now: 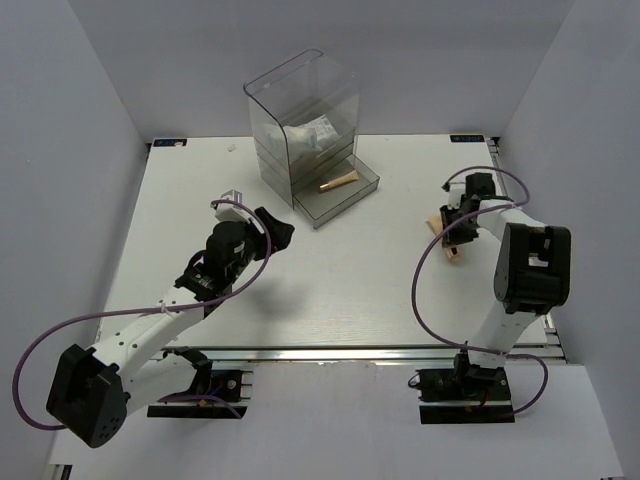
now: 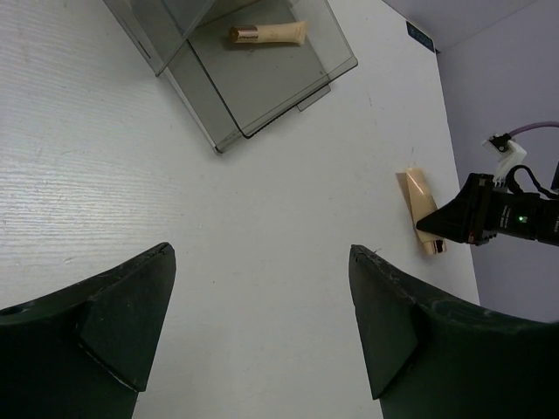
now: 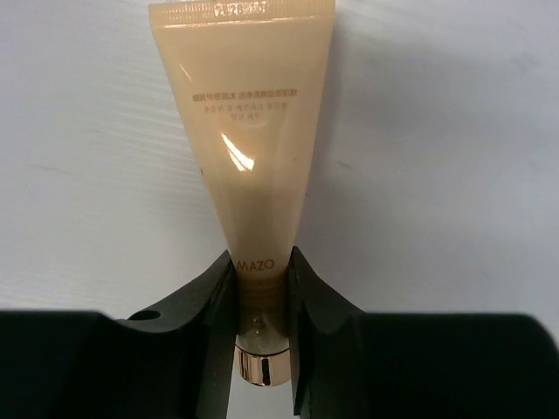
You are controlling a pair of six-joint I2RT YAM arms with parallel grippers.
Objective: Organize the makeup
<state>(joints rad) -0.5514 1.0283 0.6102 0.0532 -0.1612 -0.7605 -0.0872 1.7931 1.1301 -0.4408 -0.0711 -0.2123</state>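
The right hand (image 3: pixel 262 272) is clamped on the narrow cap end of the beige tube (image 3: pixel 249 131), which lies at the right of the desk (image 1: pixel 330 290), probably for a firm lift, while the left hand (image 2: pixel 262 305) waits with fingers apart, facing the open drawer (image 2: pixel 262 87).

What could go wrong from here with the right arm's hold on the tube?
The right gripper pinches the beige tube at its narrow neck by the gold cap, so the long body may swing or slip when lifted. The open drawer already holds a slim beige stick; the tube could land across it or catch the drawer's rim.
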